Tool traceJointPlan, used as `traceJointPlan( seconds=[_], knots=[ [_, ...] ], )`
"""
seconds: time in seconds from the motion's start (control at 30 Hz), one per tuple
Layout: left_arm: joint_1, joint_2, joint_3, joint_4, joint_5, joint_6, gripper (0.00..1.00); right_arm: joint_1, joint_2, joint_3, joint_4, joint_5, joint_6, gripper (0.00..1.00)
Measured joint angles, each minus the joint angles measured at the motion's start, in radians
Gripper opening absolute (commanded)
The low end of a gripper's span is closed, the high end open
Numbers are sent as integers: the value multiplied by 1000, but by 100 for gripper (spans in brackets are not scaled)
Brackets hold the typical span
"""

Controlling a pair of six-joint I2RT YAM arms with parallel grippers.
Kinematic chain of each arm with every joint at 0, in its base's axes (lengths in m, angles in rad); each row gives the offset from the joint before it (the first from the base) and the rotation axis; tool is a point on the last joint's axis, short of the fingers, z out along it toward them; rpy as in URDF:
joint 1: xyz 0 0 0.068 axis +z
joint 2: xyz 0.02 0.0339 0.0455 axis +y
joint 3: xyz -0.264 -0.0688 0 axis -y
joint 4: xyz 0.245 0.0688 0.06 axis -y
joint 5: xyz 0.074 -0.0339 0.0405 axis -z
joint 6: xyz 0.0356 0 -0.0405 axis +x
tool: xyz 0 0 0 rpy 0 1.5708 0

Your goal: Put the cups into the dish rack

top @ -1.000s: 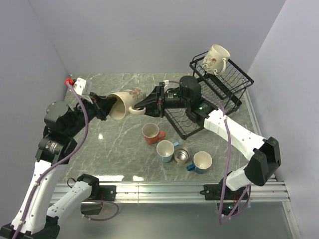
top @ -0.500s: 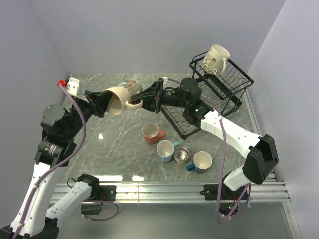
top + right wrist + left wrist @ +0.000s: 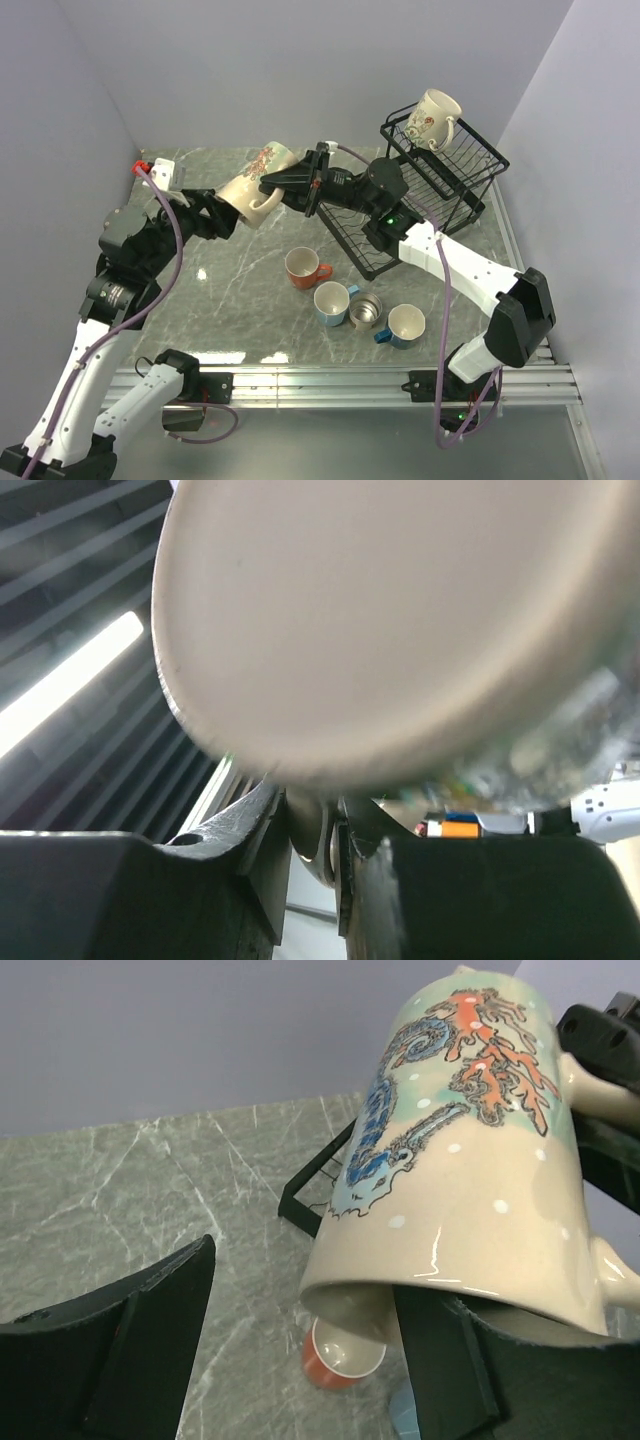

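A cream mug [image 3: 252,184] with a seahorse and coral pattern hangs tilted above the table, its mouth toward my left arm. My right gripper [image 3: 272,192] is shut on its handle [image 3: 322,842]; the mug's base [image 3: 400,620] fills the right wrist view. My left gripper [image 3: 216,212] stands open at the mug's mouth [image 3: 345,1310], one finger [image 3: 455,1370] under the rim, the other finger [image 3: 150,1330] well clear. The black wire dish rack [image 3: 372,262] holds a floral cream mug [image 3: 435,118] in its upper basket [image 3: 470,160]. On the table stand an orange mug [image 3: 303,267], two blue mugs [image 3: 331,302] [image 3: 405,325] and a steel cup [image 3: 365,311].
The rack's corner [image 3: 300,1195] and the orange mug [image 3: 340,1360] lie below the held mug in the left wrist view. Grey walls close in the left, back and right. An aluminium rail [image 3: 330,378] runs along the near edge.
My left gripper has opened and let go of the mug's rim. The right gripper has closed on the handle, and the mug has risen and tilted toward the back.
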Motion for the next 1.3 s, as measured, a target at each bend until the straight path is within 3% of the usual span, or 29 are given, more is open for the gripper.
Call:
traceJointPlan(
  seconds=[0.23,0.37,0.57,0.7,0.8,1.07,1.3],
  knots=[
    [-2,3,-4,-22,-21,-1,78,-21,-19,-23,-6,17,-3,0],
    [-3,-2,-5,-30,-47,-2,79,-66,-50,-31,-90,-4,-49,0],
    [-3,-25,-5,-51,-111,-16,82,-243,-127,56,-508,-35,-320,0],
    [-3,-51,-5,-77,-144,-27,82,-381,-128,242,-824,-7,-548,0],
    [-3,-67,-5,-91,-158,-33,82,-473,-144,330,-945,20,-674,0],
    [-3,-82,-2,-169,-164,-39,82,-660,-188,338,-1019,25,-779,0],
    [-3,-83,30,-240,-163,-38,82,-780,-192,330,-1028,131,-875,0]
  ],
)
